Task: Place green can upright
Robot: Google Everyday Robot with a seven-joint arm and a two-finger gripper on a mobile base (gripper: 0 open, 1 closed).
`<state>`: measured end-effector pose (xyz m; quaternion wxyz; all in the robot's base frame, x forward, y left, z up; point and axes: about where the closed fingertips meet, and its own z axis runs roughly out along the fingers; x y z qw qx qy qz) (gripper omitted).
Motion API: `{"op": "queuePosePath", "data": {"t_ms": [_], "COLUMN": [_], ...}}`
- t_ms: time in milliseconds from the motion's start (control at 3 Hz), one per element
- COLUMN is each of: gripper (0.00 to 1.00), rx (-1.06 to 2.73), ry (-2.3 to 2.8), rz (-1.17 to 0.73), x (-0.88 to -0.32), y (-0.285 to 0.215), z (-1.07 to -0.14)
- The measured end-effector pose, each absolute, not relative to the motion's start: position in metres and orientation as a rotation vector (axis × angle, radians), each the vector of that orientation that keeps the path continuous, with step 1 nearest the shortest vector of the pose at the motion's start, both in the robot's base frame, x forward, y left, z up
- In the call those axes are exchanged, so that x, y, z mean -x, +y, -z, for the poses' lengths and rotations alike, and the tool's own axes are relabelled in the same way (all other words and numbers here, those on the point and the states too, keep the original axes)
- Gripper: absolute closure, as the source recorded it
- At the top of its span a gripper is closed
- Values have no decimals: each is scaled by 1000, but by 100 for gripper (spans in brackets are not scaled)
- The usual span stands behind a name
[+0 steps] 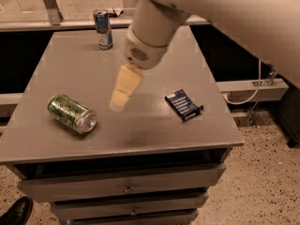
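The green can (71, 113) lies on its side on the left part of the grey table (140, 135), its silver end facing the front right. My gripper (118, 103) hangs above the table's middle, pointing down and to the left, a short way to the right of the can and apart from it. Nothing is seen in the gripper. The white arm reaches in from the upper right.
A slim blue-and-silver can (103, 29) stands upright at the table's back edge. A dark blue packet (183, 104) lies flat on the right side. Drawers sit below the front edge. A black shoe (16, 212) shows at the bottom left on the floor.
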<state>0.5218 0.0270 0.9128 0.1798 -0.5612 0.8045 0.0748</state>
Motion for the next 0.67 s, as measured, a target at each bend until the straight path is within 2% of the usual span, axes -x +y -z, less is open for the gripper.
{"op": "queuePosePath", "data": {"t_ms": [667], "gripper": [0], "rx": [1552], "ry": [2271], "rz": [-318], "x": [-521], "y": [127], "z": [-898]}}
